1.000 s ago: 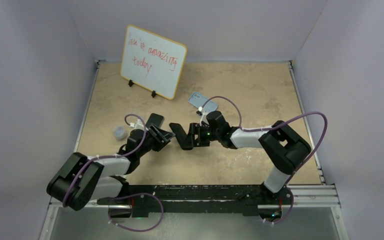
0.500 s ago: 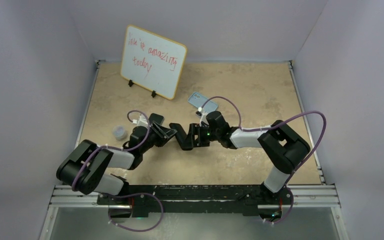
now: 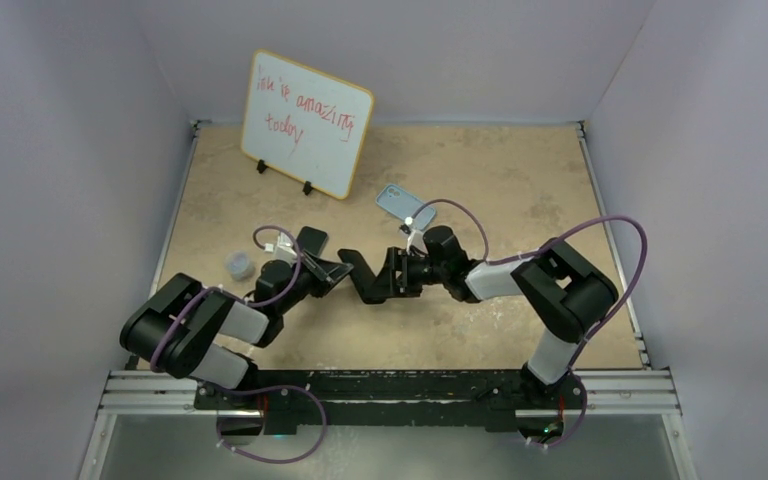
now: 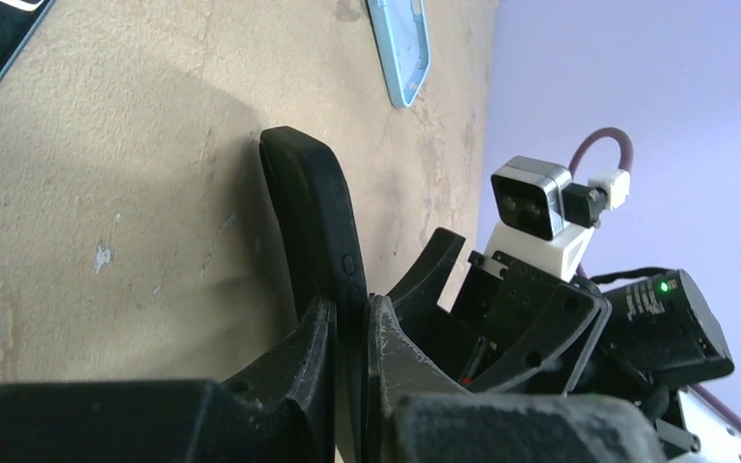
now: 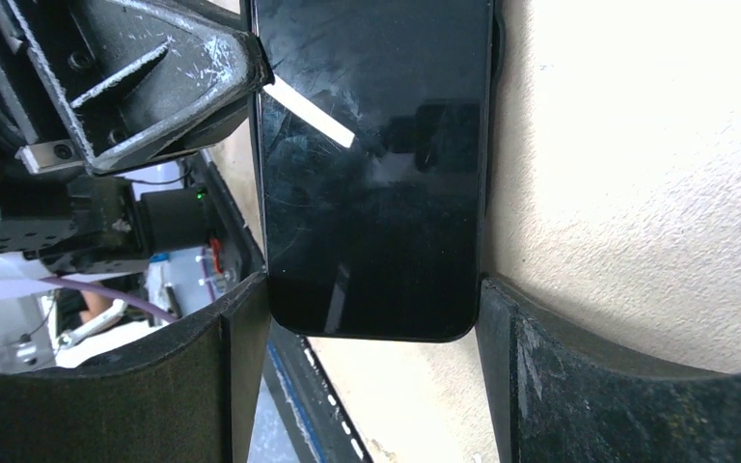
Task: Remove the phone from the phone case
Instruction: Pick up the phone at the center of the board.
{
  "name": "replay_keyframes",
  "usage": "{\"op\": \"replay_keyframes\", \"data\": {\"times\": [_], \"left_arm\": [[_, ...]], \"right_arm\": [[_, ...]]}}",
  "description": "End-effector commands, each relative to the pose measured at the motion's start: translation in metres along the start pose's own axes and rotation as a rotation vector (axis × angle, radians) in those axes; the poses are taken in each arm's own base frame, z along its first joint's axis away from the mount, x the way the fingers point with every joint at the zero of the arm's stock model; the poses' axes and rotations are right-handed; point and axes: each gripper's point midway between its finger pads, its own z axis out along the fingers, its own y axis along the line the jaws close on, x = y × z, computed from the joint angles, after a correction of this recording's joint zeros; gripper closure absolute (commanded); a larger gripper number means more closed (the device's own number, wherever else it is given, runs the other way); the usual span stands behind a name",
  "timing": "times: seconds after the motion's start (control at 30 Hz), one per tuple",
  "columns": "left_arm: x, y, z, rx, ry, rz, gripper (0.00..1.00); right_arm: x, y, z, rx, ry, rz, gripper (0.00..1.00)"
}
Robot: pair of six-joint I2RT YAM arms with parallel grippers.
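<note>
Over the tan tabletop (image 3: 520, 180), the black phone (image 5: 376, 174) was held on edge, just seven o'clock of centre. The right gripper (image 5: 367, 299) clasped its long sides, probably to steady it, while the left gripper (image 4: 349, 313), from nine o'clock, pinched the phone case (image 4: 311, 212) at its rim, seemingly to peel it. The glossy, scuffed screen sat inside the matte case.

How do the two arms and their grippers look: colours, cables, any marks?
Both the left arm and right arm have black joints, pale grey links and a purple cable. The left gripper and right gripper have black, scuffed fingers.
</note>
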Motion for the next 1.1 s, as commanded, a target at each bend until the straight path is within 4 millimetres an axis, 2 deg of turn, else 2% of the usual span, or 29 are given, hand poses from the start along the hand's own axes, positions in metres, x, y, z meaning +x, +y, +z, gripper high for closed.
{"op": "replay_keyframes", "data": {"times": [0.0,0.17,0.3,0.37,0.47,0.53,0.6,0.67,0.7,0.83,1.07], "left_arm": [[-0.014,-0.027,-0.012,0.144,-0.063,0.085,1.0],[-0.011,-0.037,-0.015,0.202,-0.034,0.122,1.0],[-0.008,-0.037,-0.016,0.211,-0.018,0.135,1.0],[-0.006,-0.033,-0.017,0.196,-0.013,0.13,1.0],[-0.006,-0.033,-0.017,0.191,-0.01,0.12,1.0],[-0.008,-0.033,-0.016,0.178,-0.015,0.111,1.0],[-0.009,-0.031,-0.015,0.156,-0.018,0.107,1.0],[-0.012,-0.03,-0.015,0.132,-0.029,0.101,1.0],[-0.013,-0.03,-0.015,0.125,-0.034,0.099,1.0],[-0.017,-0.029,-0.016,0.1,-0.049,0.079,1.0],[-0.019,-0.032,-0.017,0.086,-0.056,0.06,1.0]], "right_arm": [[-0.012,0.01,-0.01,-0.081,-0.027,0.076,1.0],[-0.012,0.009,-0.012,-0.12,-0.02,0.119,1.0],[-0.01,0.009,-0.01,-0.14,-0.019,0.127,1.0],[-0.018,0.009,-0.011,-0.124,-0.051,0.083,1.0],[-0.021,0.002,-0.013,0.009,-0.054,-0.037,0.98],[-0.024,0.001,-0.019,0.06,-0.068,-0.073,0.82],[-0.025,0.0,-0.026,0.113,-0.066,-0.109,0.55],[-0.023,0.004,-0.027,0.15,-0.047,-0.157,0.33],[-0.021,0.007,-0.026,0.167,-0.036,-0.181,0.27],[-0.012,0.015,-0.016,0.223,0.011,-0.252,0.15],[-0.002,0.026,-0.002,0.21,0.069,-0.281,0.13]]}}
